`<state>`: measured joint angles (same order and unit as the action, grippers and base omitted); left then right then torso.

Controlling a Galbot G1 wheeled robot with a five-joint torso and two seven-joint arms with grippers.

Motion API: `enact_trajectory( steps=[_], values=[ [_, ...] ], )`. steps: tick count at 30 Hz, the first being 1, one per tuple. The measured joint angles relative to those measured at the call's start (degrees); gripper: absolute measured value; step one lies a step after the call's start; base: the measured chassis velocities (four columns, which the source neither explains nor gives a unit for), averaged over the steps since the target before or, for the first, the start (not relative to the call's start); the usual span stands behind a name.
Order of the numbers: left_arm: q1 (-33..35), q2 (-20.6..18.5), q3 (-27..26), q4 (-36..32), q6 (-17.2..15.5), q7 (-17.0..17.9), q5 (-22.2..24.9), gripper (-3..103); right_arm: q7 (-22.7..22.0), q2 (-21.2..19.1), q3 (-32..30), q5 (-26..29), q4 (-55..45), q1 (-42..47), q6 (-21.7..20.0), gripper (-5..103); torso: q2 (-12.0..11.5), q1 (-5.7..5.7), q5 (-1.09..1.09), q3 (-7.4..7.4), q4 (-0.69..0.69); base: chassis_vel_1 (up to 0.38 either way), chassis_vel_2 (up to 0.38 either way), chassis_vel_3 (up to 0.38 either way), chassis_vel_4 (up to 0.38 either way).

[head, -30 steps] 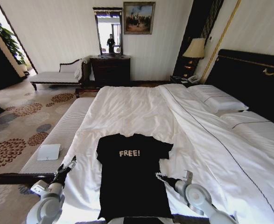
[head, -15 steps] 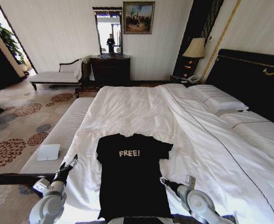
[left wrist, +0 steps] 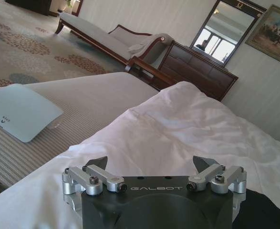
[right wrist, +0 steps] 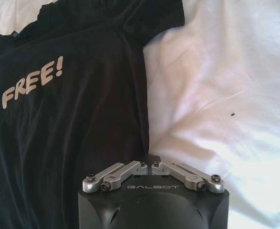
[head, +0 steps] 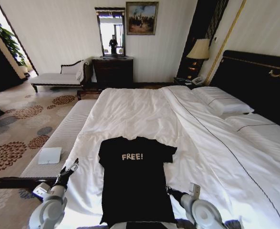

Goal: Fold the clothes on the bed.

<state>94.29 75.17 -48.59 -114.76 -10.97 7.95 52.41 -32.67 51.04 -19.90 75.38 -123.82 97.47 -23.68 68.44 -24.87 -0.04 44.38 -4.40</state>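
Jaws pinched at flat T-shirt (head: 135, 179) side edge, collar toward dresser (head: 113, 71)

T-shirt (head: 135, 179) hem cut off below, right gripper (right wrist: 149, 164) fingertips hidden

The T-shirt (head: 136, 179) lies flat on the near end of the bed (head: 144, 112), collar toward the far side, with the pillows (head: 222, 101) and headboard (head: 259, 81) to the right. A long bench (head: 58, 138) runs along the bed's left side with a flat pad (head: 49, 155) on it. The left gripper (head: 67, 172) is left of the shirt above the bed's edge, and the right gripper (head: 170, 190) is at the shirt's right side edge.
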Motion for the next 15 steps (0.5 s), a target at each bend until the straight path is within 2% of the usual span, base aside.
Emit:
enact_trajectory(
  steps=[15],
  values=[
    [0.2,-0.2,0.0,0.1,0.1,-0.1,0.3,100,-1.0,-0.4,-0.6,-2.7,-1.0,2.9,0.4,0,0.0,0.00,0.00,0.00,0.00,0.000,0.000,0.000,0.000]
  ],
)
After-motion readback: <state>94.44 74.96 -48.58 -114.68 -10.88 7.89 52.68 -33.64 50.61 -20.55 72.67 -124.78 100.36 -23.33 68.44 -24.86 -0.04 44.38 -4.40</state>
